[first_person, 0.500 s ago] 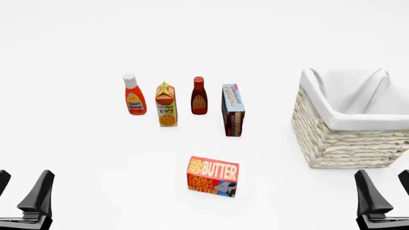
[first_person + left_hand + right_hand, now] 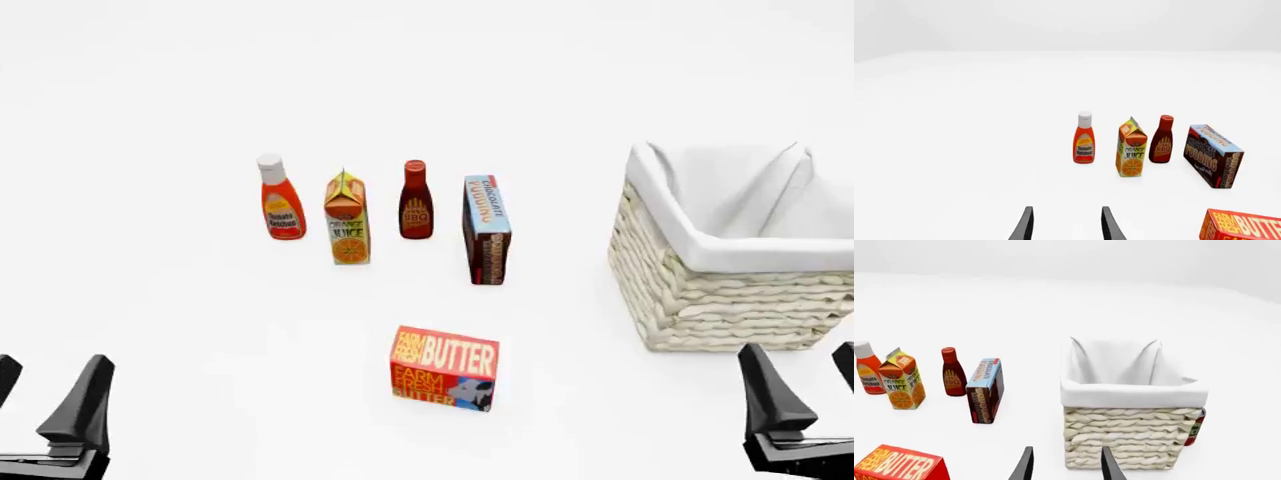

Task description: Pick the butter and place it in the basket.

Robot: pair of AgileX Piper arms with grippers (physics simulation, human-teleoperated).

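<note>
The butter [image 2: 445,368] is a red-orange carton with yellow lettering, lying on the white table near the front centre; it also shows in the left wrist view [image 2: 1244,225] and the right wrist view [image 2: 899,464]. The cream wicker basket [image 2: 727,290] with its white cloth lining stands at the right, seen close in the right wrist view [image 2: 1134,432]. My left gripper [image 2: 43,400] rests open at the front left, well left of the butter. My right gripper [image 2: 807,385] stands open at the front right, just in front of the basket. Neither holds anything.
Behind the butter stand a ketchup bottle [image 2: 280,198], an orange juice carton [image 2: 347,218], a dark BBQ sauce bottle [image 2: 415,200] and the chocolate pudding box [image 2: 487,230]. A small red-labelled item [image 2: 1195,426] peeks from behind the basket.
The right gripper has shifted slightly; the left gripper and all objects are unmoved.
</note>
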